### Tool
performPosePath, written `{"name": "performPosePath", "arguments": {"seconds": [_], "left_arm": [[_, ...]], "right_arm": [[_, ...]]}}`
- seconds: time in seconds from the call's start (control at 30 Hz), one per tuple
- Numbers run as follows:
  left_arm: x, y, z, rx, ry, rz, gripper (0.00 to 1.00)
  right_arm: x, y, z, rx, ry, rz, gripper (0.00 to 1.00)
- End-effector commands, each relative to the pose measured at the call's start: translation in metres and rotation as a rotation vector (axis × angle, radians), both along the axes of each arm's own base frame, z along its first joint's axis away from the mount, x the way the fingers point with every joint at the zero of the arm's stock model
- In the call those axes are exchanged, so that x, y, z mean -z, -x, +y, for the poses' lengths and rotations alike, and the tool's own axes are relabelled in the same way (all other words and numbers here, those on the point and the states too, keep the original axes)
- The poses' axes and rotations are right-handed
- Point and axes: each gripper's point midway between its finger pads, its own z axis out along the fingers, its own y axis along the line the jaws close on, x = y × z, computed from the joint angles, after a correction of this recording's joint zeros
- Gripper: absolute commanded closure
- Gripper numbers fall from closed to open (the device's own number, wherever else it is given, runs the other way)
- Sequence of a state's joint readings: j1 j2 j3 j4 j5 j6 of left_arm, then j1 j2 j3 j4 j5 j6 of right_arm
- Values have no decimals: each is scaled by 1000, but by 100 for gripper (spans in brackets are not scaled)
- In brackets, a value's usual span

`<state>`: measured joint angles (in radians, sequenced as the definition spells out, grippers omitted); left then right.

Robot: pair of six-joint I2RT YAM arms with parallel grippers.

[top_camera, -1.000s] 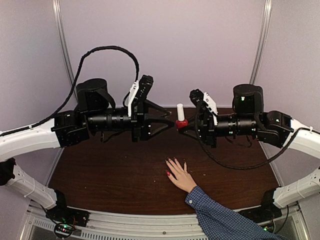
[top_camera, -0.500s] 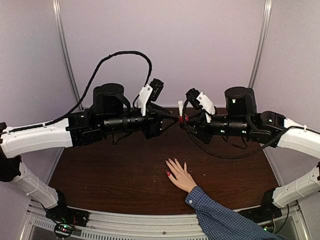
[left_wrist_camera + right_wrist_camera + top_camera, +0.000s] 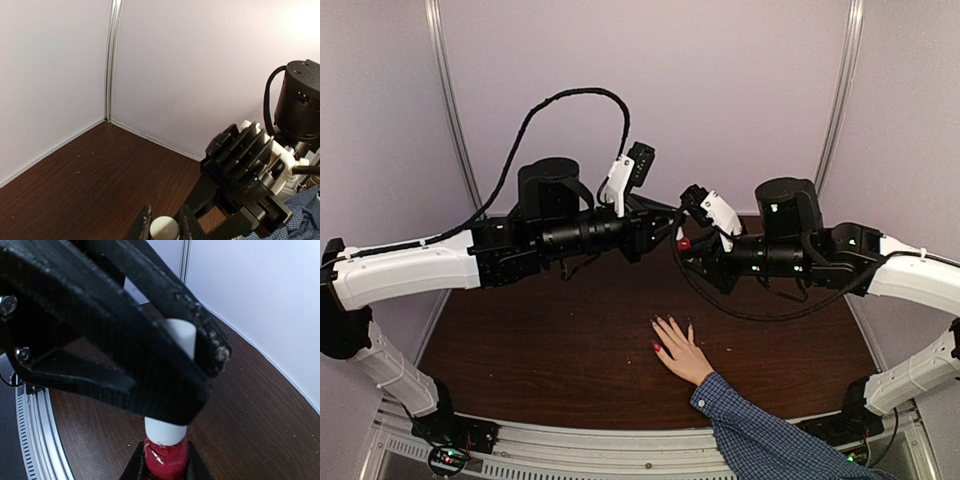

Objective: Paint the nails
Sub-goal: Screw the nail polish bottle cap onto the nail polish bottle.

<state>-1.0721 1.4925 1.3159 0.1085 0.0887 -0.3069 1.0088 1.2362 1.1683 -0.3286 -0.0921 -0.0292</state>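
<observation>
A light-skinned hand (image 3: 682, 354) with a blue checked sleeve (image 3: 760, 440) lies flat on the dark wooden table (image 3: 540, 350). One nail (image 3: 658, 348) on its left side looks glossy red; the others are too small to tell. My right gripper (image 3: 686, 247) is shut on the red polish bottle (image 3: 683, 243) and holds it above the table's back; the bottle also shows in the right wrist view (image 3: 166, 457). My left gripper (image 3: 670, 226) is shut on the bottle's white cap (image 3: 164, 229), which also shows in the right wrist view (image 3: 165, 430).
Pale walls close in the table at the back and sides, with metal corner strips (image 3: 448, 110). Both arms meet over the back centre. A metal rail (image 3: 570, 445) runs along the near edge. The right arm's wrist (image 3: 250, 160) fills the left wrist view's right side.
The left gripper, open beside the bottle before, has moved right and shut on the white cap. Both arms have shifted toward the centre. The hand has not moved.
</observation>
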Motion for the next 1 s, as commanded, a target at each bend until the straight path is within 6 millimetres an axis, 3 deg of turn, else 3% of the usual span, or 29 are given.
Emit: {"name": "performPosePath", "arguments": {"seconds": [0.0,0.17,0.33,0.77,0.97], "left_arm": [[-21,-2,-1,0,59,-18,83],[-17,6,-1,39,53,-12,89],[-21,26,-2,144,66,-28,100],[-25,102,-7,596,96,-55,100],[-25,134,-2,812,114,-69,100]], "right_arm": [[-25,0,-1,11,-43,-35,100],[-33,10,1,-54,-67,-49,100],[-41,27,8,-178,-103,-38,100],[-95,90,6,-543,-261,-110,100],[-109,118,0,-691,-302,-153,100]]}}
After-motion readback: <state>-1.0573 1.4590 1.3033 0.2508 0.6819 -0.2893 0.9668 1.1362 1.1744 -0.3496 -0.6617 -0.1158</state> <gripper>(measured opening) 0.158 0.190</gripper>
